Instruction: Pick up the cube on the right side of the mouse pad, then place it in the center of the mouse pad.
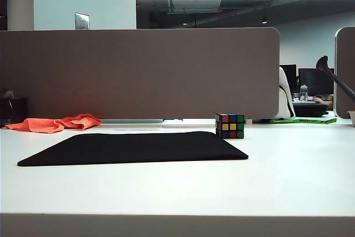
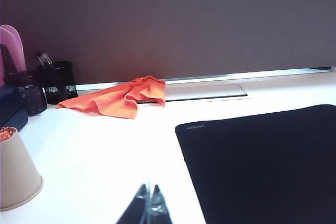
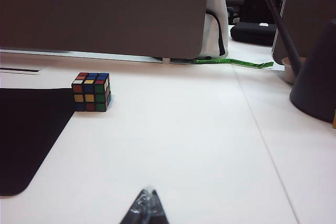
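Closest to each wrist camera are the fingertips of its own hand: the right hand (image 3: 145, 205) is pinched shut on nothing, well above the bare tabletop (image 3: 210, 145), and the left hand (image 2: 148, 208) looks likewise closed and empty beside the pad's (image 2: 262, 166) near-left corner. Neither appears in the exterior view, so both seem parked back, the task not yet begun. Just off the pad's far right corner stands the cube (image 1: 230, 126), upright on the tabletop and apart from any hand. That side suits the right hand, which must open before grasping. An orange cloth (image 1: 55, 123) lies clear.
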